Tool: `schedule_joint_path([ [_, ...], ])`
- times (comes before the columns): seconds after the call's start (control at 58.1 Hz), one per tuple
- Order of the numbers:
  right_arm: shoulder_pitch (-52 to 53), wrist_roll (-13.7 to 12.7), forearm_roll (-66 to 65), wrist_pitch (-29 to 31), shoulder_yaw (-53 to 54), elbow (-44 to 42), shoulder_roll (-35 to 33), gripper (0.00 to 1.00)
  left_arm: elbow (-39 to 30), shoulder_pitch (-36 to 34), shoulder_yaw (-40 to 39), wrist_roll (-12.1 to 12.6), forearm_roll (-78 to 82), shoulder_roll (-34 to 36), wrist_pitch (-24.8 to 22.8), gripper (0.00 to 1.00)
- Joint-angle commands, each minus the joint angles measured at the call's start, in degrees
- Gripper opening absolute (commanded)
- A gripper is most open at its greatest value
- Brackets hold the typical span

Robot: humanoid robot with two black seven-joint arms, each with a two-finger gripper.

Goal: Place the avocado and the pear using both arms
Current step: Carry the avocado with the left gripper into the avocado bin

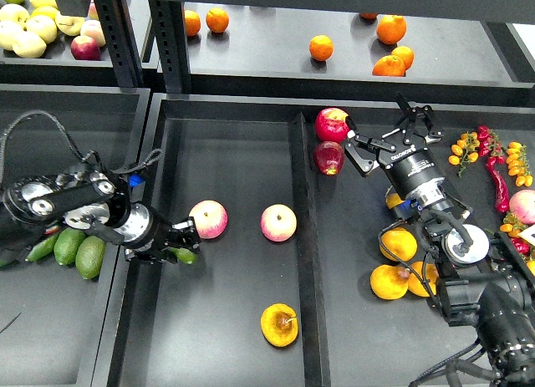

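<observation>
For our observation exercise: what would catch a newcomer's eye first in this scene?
Two black arms reach into dark trays. The left tool grips a bright green avocado beside a pink apple. The right tool hangs open by two red apples, and a golden pear lies alone lower in the middle tray.

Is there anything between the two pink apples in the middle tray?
No. In the head view, only bare black tray floor lies between the left pink apple and the right pink apple.

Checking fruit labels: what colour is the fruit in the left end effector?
Bright green, the avocado in the left end effector; head view.
</observation>
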Motion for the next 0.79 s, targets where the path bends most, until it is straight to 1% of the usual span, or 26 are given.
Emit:
schedule_joint_path([
  [0.0,0.23,0.0,0.0,0.0,0.0,-0.07,0.0,0.99,-2.02,0.66,-0.36,0.0,-0.07,5.08,0.0,0.42],
  [0.189,0.41,0.0,0.0,0.0,-0.09,-0.07,0.0,0.99,-3.25,3.03,-0.53,0.0,0.02,10.1,0.0,0.43],
  [0.293,0.41,0.0,0.09,0.0,-0.09,-0.07,0.0,0.99,-3.17,5.31,-1.32,0.0,0.02,11.85,0.0,0.44],
  [0.31,0.41,0.0,0.09,0.0,-0.09,0.02,0.0,0.99,-2.91,6.71,-1.85,0.0,0.02,12.55,0.0,0.44],
  [0.431,0.32,0.0,0.09,0.0,-0.09,0.02,0.0,0.99,-2.03,9.36,-2.99,0.0,0.19,12.91,0.0,0.46],
  [0.482,0.32,0.0,0.0,0.0,-0.09,-0.07,0.0,0.99,-1.76,9.97,-3.26,0.0,0.28,12.82,0.0,0.49],
  [0.62,0.23,0.0,0.0,0.0,-0.09,-0.07,0.0,0.99,0.08,10.77,-3.34,0.0,0.72,12.21,0.0,0.66],
  [0.723,0.32,0.0,0.0,0.0,-0.09,-0.07,0.0,0.99,0.52,10.94,-3.43,0.0,0.72,12.12,0.0,0.73],
  [0.775,0.32,0.0,0.0,0.0,-0.09,0.02,0.0,0.99,0.52,11.03,-3.43,0.0,0.72,12.12,0.0,0.74],
])
